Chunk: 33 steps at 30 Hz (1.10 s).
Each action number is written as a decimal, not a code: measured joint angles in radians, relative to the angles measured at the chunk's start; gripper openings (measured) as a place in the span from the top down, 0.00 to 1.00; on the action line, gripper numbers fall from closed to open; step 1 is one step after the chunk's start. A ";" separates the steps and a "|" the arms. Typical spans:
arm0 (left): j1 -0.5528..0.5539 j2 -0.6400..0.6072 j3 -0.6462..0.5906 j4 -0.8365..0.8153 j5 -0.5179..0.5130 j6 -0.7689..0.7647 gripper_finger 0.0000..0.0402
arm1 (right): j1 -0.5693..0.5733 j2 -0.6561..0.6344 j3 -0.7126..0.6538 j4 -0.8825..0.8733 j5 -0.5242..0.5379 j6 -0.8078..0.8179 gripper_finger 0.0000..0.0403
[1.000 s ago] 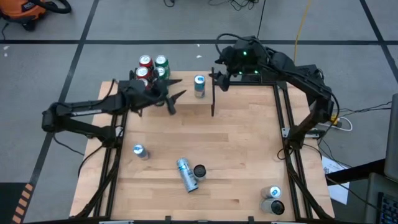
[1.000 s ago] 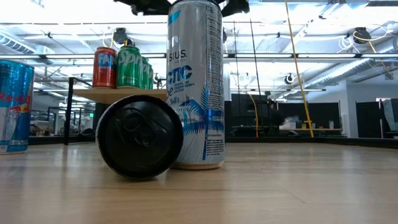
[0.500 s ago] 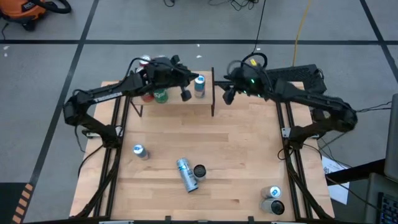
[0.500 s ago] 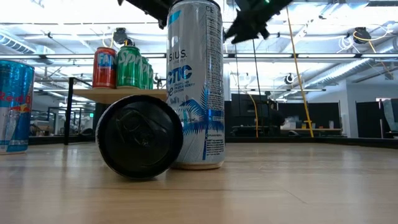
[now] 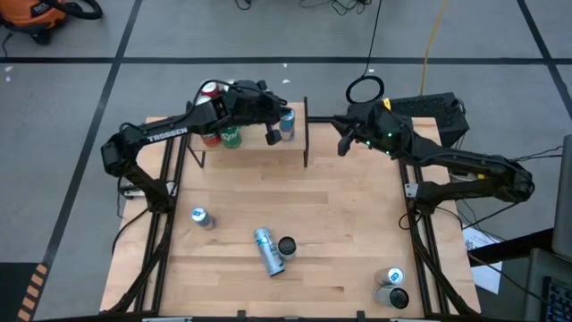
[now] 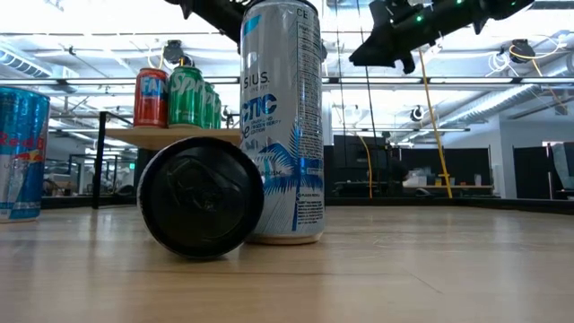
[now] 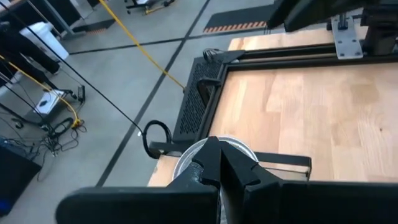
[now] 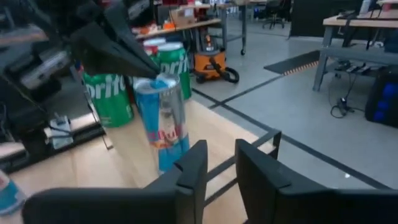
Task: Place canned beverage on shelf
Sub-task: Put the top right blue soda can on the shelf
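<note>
The shelf (image 5: pixel 255 154) stands at the table's far edge. Red and green cans (image 5: pixel 221 136) stand on its left part. A blue canned beverage (image 5: pixel 287 123) stands upright on its right end (image 8: pixel 163 124). My left gripper (image 5: pixel 271 136) is shut, and its tips (image 8: pixel 148 70) are at the can's top. In the left wrist view the can's silver top (image 7: pixel 244 153) shows just behind the shut fingers (image 7: pixel 214 158). My right gripper (image 5: pixel 342 146) hangs in the air to the right of the shelf, its fingers a narrow gap apart (image 8: pixel 222 165), pointing level at the can. My left gripper's shut fingertips stand at the top rim of the blue can (image 8: pixel 157 81), coming slanting down from the table's left. Whether they touch the rim I cannot tell. The can stands upright on the shelf board.
A small blue can (image 5: pixel 200 217) stands on the table's left part. A tall white can (image 5: pixel 268 250) and a black can (image 5: pixel 287 246) are near the middle. Two more cans (image 5: pixel 391 286) are at the near right corner. Bare wood lies between shelf and cans.
My left gripper has moved along the shelf toward the table's right, past the red and green cans to the blue can, and has shut. My right gripper has come down and drawn back from the shelf's right upright toward the table's right. The blue can has stayed put.
</note>
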 joint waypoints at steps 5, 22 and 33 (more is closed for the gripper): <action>0.004 0.015 0.001 -0.011 0.001 0.001 1.00 | 0.001 0.004 -0.001 -0.006 -0.002 -0.002 0.86; 0.038 -0.008 0.004 -0.118 -0.017 0.147 1.00 | 0.001 0.007 -0.001 -0.016 -0.001 -0.021 0.87; 0.130 -0.038 0.003 -0.189 -0.022 0.294 1.00 | 0.001 0.007 -0.001 -0.017 -0.002 -0.021 0.87</action>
